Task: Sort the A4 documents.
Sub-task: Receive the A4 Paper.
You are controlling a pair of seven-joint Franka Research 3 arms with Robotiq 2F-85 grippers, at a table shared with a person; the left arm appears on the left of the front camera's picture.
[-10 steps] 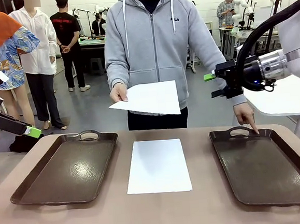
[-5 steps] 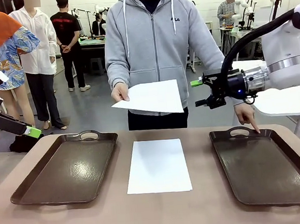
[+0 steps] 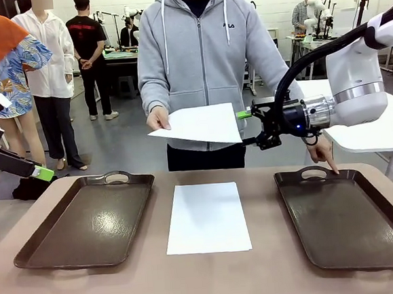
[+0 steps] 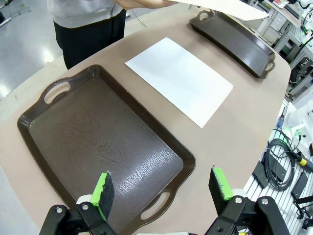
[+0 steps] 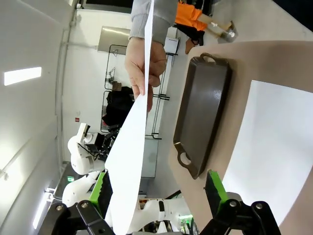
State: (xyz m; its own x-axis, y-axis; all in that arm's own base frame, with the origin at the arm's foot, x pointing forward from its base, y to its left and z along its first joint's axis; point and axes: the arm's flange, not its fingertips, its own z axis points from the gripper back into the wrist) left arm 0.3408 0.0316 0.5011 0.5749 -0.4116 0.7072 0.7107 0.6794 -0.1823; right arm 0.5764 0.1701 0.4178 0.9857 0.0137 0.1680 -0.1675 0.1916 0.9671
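A person's hand (image 3: 157, 119) holds one white A4 document (image 3: 196, 124) out above the table. My right gripper (image 3: 247, 128) is open at that sheet's right edge. In the right wrist view the held sheet (image 5: 129, 152) runs edge-on between the fingers, close to the left pad (image 5: 101, 190), and nothing pinches it. A second A4 document (image 3: 207, 218) lies flat on the table between the two trays, also seen as the flat sheet (image 4: 181, 78). My left gripper (image 4: 164, 186) hangs open above the near corner of the left tray (image 4: 98, 137), and sits at the far left (image 3: 38, 173).
Two dark brown trays hold nothing: the left tray (image 3: 87, 224) and the right tray (image 3: 345, 220). The person's other hand (image 3: 321, 152) points a finger at the right tray's far handle. Cables and gear lie beyond the table edge (image 4: 281, 161).
My right gripper has travelled left from beside the person's arm to the held sheet's edge. The person's hands, the flat sheet and my left arm have stayed put.
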